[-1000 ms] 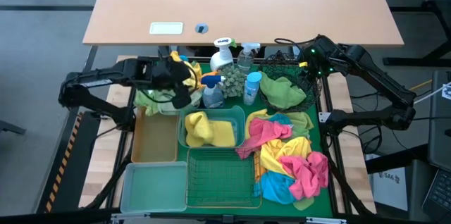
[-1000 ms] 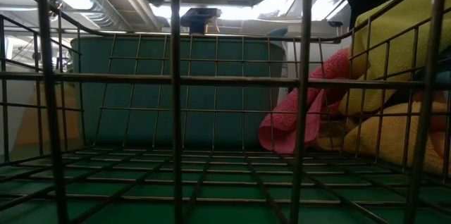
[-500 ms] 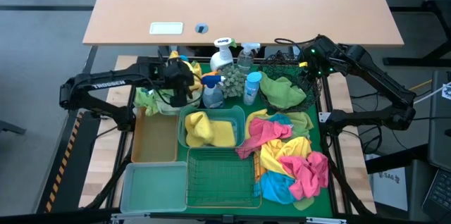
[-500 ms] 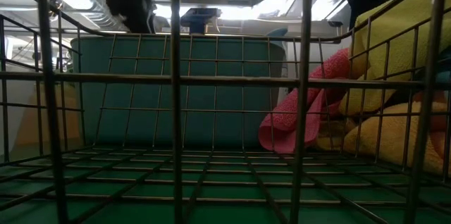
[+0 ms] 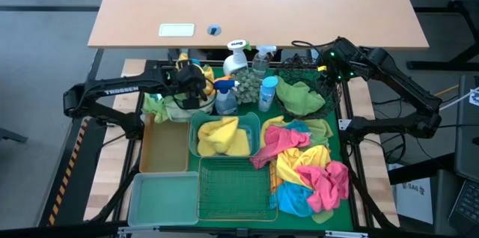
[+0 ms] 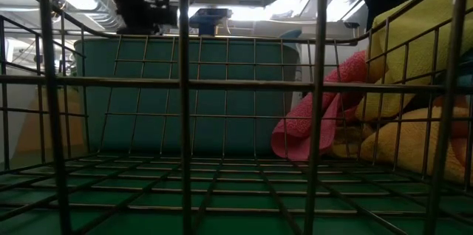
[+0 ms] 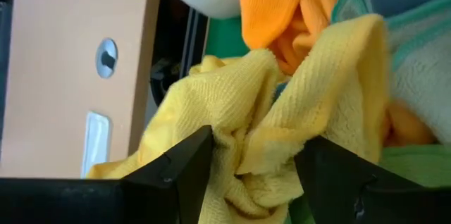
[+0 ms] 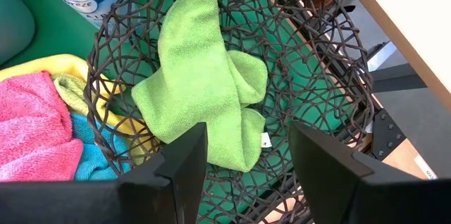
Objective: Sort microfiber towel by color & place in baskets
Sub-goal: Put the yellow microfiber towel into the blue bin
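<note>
Towel (image 7: 282, 132), yellow microfiber, sat bunched in the back-left pile, between the left gripper (image 7: 257, 175) fingers, spread wide, nothing pinched. Looked soft, light, floppy; best grabbed at a raised fold. Right gripper (image 8: 246, 157) hung open over the black mesh basket (image 8: 331, 76).

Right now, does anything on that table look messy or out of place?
Yes. A heap of pink, yellow and blue towels lies loose on the green mat, outside any basket. The green wire basket looks empty, while the teal tub holds yellow towels and the round black basket one green towel.
</note>
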`<move>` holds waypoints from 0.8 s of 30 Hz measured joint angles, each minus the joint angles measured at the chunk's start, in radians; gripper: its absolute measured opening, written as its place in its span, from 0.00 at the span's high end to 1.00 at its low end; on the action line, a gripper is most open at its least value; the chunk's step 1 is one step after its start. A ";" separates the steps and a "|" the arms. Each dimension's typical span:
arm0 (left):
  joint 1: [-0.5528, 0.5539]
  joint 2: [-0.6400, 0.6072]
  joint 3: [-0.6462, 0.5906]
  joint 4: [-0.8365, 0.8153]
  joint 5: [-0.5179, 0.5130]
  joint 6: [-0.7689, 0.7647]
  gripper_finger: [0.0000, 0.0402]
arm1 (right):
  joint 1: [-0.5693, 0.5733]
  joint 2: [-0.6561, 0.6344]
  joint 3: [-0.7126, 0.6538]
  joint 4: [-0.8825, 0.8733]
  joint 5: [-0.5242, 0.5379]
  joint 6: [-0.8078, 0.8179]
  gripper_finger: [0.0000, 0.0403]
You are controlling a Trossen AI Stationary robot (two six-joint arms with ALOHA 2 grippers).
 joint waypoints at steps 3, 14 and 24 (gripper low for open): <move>0.012 0.000 -0.011 0.001 0.002 -0.024 0.54 | 0.000 0.000 0.000 0.000 0.000 0.000 0.51; 0.008 -0.002 0.036 0.015 0.002 -0.048 0.97 | 0.000 0.000 0.000 0.000 0.000 0.000 0.51; -0.083 -0.027 0.334 -0.145 -0.004 -0.097 0.99 | 0.000 0.000 0.000 0.000 0.000 0.000 0.51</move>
